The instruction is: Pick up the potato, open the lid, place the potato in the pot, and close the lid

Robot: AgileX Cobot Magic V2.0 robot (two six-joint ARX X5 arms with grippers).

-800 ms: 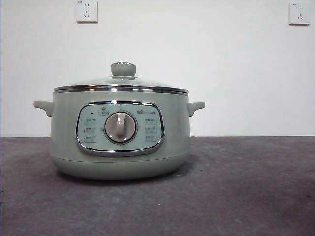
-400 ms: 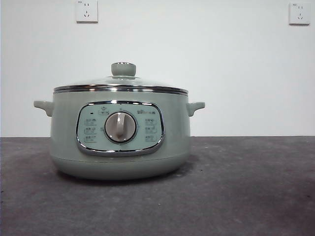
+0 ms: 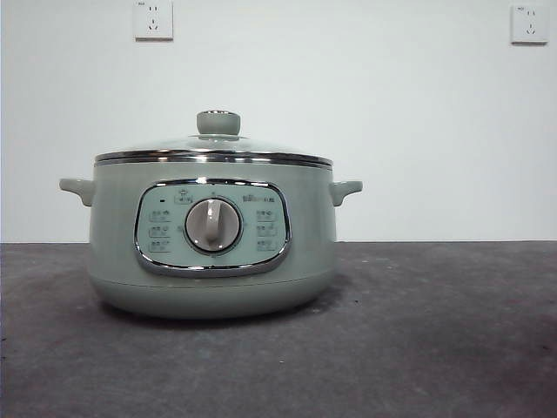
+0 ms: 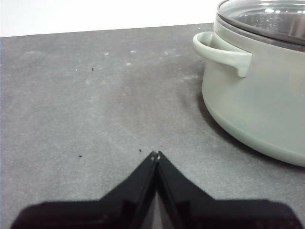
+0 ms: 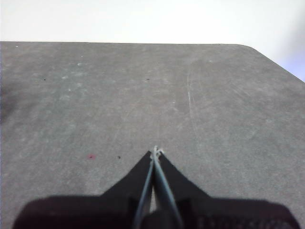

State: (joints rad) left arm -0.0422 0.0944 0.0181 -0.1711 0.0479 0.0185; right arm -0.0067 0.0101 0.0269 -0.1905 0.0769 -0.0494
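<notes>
The pale sage-green pot [image 3: 213,239] stands on the dark table in the front view, left of the middle, its control panel and silver dial [image 3: 213,225] facing the camera. The glass lid [image 3: 213,150] with its pale-green knob [image 3: 218,122] sits shut on the pot. The potato is out of view. My left gripper [image 4: 156,154] is shut and empty over bare table, beside the pot [image 4: 257,90] and its side handle [image 4: 221,50]. My right gripper [image 5: 155,151] is shut and empty over bare table. Neither arm shows in the front view.
The dark grey table [image 3: 435,331] stretches in front of and to the right of the pot. A white wall with two sockets [image 3: 153,19] stands behind. The right wrist view shows the table's rounded far corner [image 5: 252,50].
</notes>
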